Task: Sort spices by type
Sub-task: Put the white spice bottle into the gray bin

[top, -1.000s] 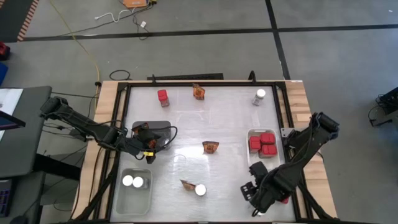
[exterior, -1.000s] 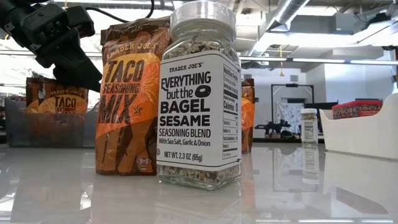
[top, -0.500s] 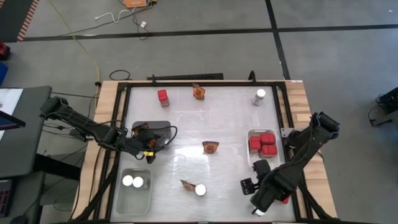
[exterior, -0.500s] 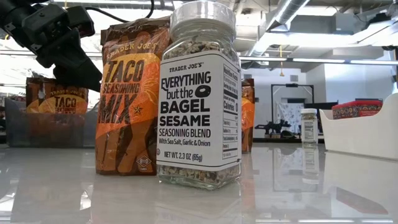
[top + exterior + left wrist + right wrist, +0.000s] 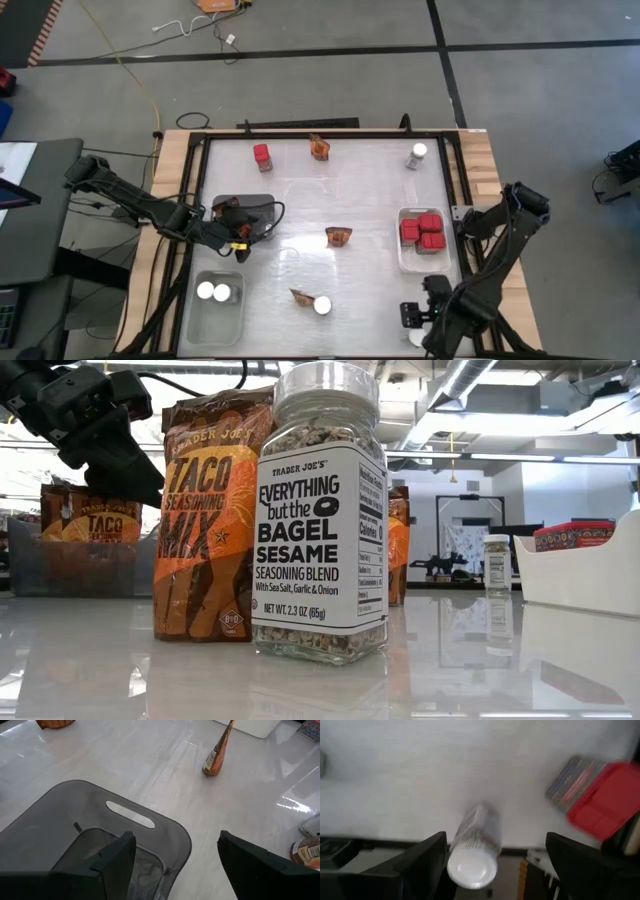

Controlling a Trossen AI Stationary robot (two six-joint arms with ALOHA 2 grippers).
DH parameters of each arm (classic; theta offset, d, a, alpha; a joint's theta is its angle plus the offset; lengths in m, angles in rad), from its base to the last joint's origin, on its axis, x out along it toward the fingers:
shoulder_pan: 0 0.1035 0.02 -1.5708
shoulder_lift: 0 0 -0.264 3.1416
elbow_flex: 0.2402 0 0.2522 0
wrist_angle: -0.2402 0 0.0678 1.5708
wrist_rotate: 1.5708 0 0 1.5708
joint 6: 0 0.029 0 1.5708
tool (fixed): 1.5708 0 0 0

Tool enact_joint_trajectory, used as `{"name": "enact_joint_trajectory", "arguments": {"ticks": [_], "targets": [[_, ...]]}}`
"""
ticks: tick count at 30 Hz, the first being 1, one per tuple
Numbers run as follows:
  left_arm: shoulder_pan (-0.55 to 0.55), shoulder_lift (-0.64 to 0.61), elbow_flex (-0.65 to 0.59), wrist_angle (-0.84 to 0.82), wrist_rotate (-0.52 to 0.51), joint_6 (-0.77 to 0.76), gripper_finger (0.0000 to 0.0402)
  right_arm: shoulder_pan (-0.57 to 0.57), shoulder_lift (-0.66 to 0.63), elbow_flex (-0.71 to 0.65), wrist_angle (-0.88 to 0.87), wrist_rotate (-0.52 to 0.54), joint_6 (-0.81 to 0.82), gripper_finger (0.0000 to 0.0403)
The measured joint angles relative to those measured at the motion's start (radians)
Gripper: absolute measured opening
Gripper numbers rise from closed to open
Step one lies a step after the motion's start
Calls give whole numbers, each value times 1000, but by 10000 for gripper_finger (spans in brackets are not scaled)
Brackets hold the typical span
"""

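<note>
On your far left, the left gripper [image 5: 243, 236] hangs over the smoky grey plastic tray [image 5: 262, 203], its fingers [image 5: 114, 857] spread apart and empty. Below it, a clear tray [image 5: 191, 322] holds two round white-lidded jars [image 5: 214, 292]. A red cube-like box [image 5: 262, 154] and a crinkled orange-brown packet [image 5: 319, 147] stand at the far edge. Mid-table you see another packet [image 5: 338, 236], then a packet [image 5: 299, 296] touching a jar [image 5: 323, 305] near the front. A jar [image 5: 417, 154] stands far right. The white tray [image 5: 403, 254] holds red boxes [image 5: 424, 229]. The right gripper [image 5: 418, 318] sits at the near right corner, fingers wide above a jar [image 5: 475, 851].
</note>
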Motion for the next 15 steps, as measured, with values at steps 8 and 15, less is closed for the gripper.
{"name": "enact_joint_trajectory", "arguments": {"ticks": [8, 15], "targets": [[0, 0, 0, 0, 1, -18, 270, 6, 33, 0, 120, -2, 32, 365], [0, 0, 0, -1, 2, -19, 270, 13, 116, 1, 209, -49, 59, 365]]}}
